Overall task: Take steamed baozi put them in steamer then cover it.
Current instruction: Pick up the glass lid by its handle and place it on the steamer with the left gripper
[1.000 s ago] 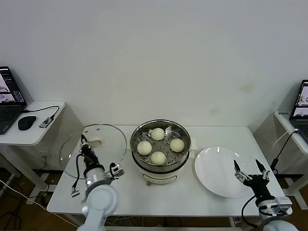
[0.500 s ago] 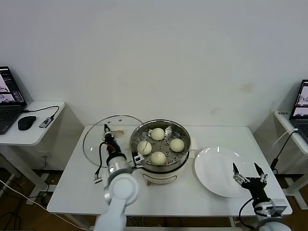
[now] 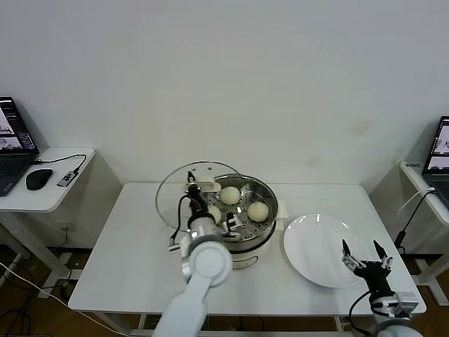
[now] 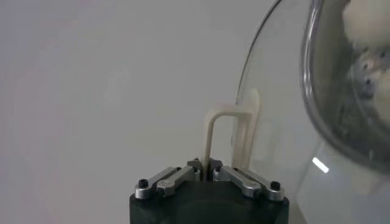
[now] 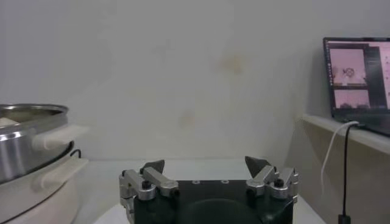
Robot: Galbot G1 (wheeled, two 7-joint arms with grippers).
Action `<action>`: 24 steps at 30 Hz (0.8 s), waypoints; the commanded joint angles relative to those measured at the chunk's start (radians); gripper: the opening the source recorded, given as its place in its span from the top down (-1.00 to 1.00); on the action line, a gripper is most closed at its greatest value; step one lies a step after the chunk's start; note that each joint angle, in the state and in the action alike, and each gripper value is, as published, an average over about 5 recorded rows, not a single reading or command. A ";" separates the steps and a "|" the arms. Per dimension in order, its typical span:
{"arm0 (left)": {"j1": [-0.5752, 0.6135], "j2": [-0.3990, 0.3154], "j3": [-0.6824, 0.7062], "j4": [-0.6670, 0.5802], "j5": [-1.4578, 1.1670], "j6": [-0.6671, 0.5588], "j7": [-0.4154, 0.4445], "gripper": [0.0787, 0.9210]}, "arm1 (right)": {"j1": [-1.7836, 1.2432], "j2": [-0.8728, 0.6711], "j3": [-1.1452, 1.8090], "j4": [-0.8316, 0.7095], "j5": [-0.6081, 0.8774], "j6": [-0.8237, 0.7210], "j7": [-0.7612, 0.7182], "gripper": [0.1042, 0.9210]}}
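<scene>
The steamer [image 3: 269, 201] stands mid-table with baozi on its tray; two buns [image 3: 230, 195] [image 3: 258, 210] show plainly and the rest are hidden behind my left arm. My left gripper [image 3: 194, 199] is shut on the cream handle [image 3: 200, 184] of the glass cover [image 3: 175, 193]. It holds the cover roughly level in the air at the steamer's left rim, partly over it. In the left wrist view the gripper [image 4: 204, 171] pinches the handle [image 4: 226, 129] beside the steamer's rim [image 4: 314, 106]. My right gripper [image 3: 365, 257] is open and empty over the plate's right edge; it also shows in the right wrist view [image 5: 205, 164].
An empty white plate [image 3: 316, 242] lies right of the steamer. Side tables flank the main table: the left one holds a laptop [image 3: 12, 137] and mouse [image 3: 38, 179], the right one a laptop [image 3: 441, 149]. The steamer's side handles [image 5: 58, 137] stick out toward the plate.
My left gripper has carried the cover to the right, from the table's left part to the steamer's left rim. The right gripper has stayed over the plate's right edge.
</scene>
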 commanded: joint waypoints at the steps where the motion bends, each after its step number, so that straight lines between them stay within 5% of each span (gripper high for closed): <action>1: -0.077 -0.015 0.110 0.094 -0.034 0.043 0.017 0.85 | 0.005 0.006 0.003 -0.010 -0.003 0.004 0.000 -0.76; 24: -0.095 -0.018 0.140 0.156 -0.165 0.044 -0.029 0.85 | 0.007 0.007 0.015 -0.009 -0.006 0.007 -0.001 -0.76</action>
